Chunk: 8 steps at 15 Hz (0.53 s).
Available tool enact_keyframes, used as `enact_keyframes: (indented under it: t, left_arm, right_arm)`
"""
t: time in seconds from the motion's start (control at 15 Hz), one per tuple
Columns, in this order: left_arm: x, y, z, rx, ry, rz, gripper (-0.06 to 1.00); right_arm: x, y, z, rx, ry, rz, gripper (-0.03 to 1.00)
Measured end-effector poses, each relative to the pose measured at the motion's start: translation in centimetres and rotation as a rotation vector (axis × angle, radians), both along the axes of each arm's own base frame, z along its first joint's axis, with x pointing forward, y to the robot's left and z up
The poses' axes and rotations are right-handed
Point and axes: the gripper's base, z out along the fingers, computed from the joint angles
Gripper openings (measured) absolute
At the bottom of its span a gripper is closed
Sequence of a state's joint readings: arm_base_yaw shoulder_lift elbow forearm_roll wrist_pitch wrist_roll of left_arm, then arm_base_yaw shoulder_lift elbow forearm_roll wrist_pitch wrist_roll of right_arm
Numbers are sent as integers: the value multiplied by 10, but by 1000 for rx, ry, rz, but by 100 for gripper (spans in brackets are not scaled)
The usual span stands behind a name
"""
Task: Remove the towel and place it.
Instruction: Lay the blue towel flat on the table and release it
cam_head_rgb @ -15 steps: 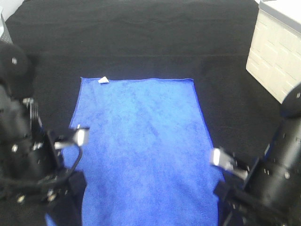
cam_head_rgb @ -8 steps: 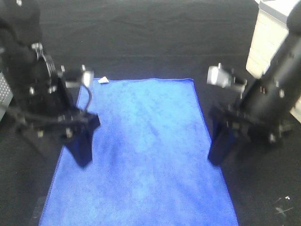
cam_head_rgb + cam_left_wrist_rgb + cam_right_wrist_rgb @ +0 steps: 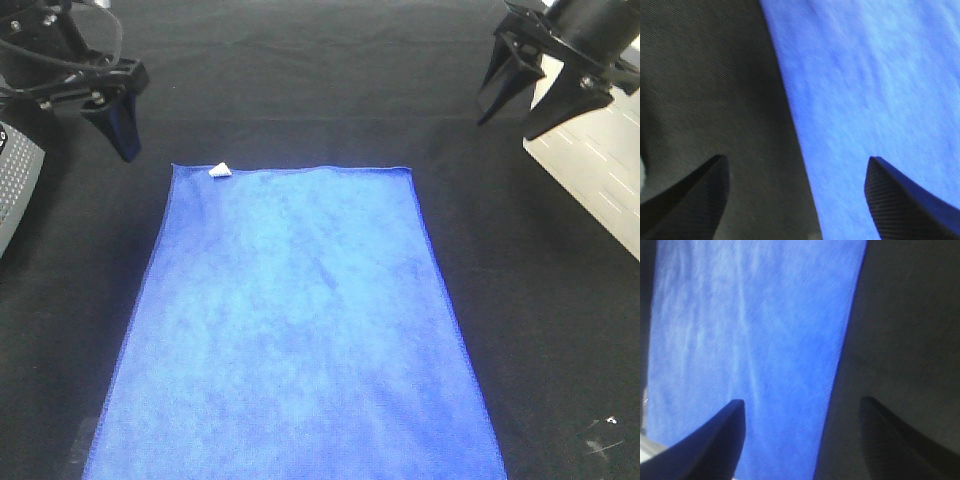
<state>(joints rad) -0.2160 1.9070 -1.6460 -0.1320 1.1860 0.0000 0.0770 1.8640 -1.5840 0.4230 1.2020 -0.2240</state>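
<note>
The bright blue towel (image 3: 300, 330) lies flat on the black table cloth (image 3: 300, 90), with its small white tag (image 3: 218, 170) at the far left corner. My left gripper (image 3: 112, 122) hangs open above the cloth, just beyond the towel's far left corner. Beyond the far right corner my right gripper (image 3: 520, 108) also stands open in the air. In the left wrist view the towel (image 3: 880, 75) edge runs between the spread fingers of the left gripper (image 3: 795, 200). The right wrist view shows the same for the towel (image 3: 755, 340) and right gripper (image 3: 802, 440). Neither gripper holds anything.
A white brick-patterned box (image 3: 590, 150) stands at the right edge, close behind the right gripper. A grey perforated device (image 3: 12, 190) sits at the left edge. Black cloth (image 3: 560, 330) surrounds the towel on all visible sides.
Both arms have swung from the towel's near sides, past its middle, up to its far corners. The jaws stayed open and the towel has not moved.
</note>
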Motion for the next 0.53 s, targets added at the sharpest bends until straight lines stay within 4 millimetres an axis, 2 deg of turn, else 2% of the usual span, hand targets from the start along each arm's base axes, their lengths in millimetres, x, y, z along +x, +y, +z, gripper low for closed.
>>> enact_keyframes:
  t: [0.07,0.13,0.2,0.27,0.4,0.47,0.53]
  left_arm:
    - [11,8,-4,1,7,22,69]
    - [11,8,-4,1,7,22,69]
    - [28,19,-11,-1,4,47,69]
    - [39,24,-15,-8,3,63,69]
    - [59,32,-28,-55,8,98,69]
    - [74,31,-37,-100,0,93,69]
    - [83,28,-46,-119,6,84,69]
  right_arm:
    - [6,0,2,-8,-12,-8,65]
    - [6,0,2,-8,-12,-8,65]
    - [14,0,5,-6,-34,-25,73]
    - [22,1,3,-3,-39,-20,76]
    - [47,5,-6,24,-50,6,79]
    - [68,10,-17,58,-71,26,79]
    - [82,13,-24,78,-88,37,79]
